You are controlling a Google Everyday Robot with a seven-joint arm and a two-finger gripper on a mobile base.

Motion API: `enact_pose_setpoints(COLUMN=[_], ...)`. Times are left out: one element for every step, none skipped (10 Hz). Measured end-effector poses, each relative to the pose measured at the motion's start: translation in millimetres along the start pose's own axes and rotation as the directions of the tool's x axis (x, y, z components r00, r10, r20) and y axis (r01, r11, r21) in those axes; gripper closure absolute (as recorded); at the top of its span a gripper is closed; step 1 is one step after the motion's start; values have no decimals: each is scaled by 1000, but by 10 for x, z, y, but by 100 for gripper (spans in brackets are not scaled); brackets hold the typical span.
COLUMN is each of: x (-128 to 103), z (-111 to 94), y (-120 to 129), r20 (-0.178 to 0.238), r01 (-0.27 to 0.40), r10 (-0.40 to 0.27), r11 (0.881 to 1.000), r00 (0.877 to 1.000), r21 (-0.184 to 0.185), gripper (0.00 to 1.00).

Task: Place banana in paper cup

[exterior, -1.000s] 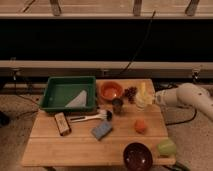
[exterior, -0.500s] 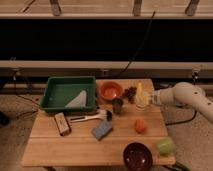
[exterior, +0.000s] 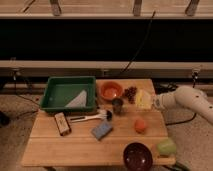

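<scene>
A pale yellow and cream shape [exterior: 143, 99] stands at the right back of the wooden table [exterior: 75, 150], next to dark grapes [exterior: 131, 92]. It is where the banana and the paper cup would be, but I cannot tell one from the other. My gripper [exterior: 156, 101] reaches in from the right on a white arm [exterior: 192, 97]. It sits right against the right side of that pale shape.
A green tray [exterior: 55, 102] holding a grey cloth is at the back left. An orange bowl [exterior: 111, 90] and a small dark cup [exterior: 117, 105] are mid-table. An orange fruit [exterior: 140, 125], a green block [exterior: 166, 146], a dark bowl [exterior: 137, 156], a blue sponge [exterior: 101, 130] and a brush [exterior: 89, 118] lie nearer the front.
The arm has reached left from the table's right edge until the gripper is against the pale shape. Nothing else on the table has moved.
</scene>
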Motion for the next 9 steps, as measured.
enact_pose_setpoints(x=[6,3,-12,-32,-29,-33,-45,-40,-37], z=[-40,-77,-161,-257,-317,-315,-303,-308,-311], y=[-17,-15,-7,25,23,32,49,42,38], r20=[5,12,30,46,55,55,55,55,55], r01=[5,12,21,30,33,34,37,35,35], r10=[-5,-12,-20,-29,-31,-32,-35,-34,-33], r11=[1000,1000,1000,999,999,999,999,999,999], r00=[1000,1000,999,999,998,998,998,998,998], r21=[4,5,-2,-20,-26,-28,-30,-29,-29], gripper=[20,20,20,20,20,20,20,20,20])
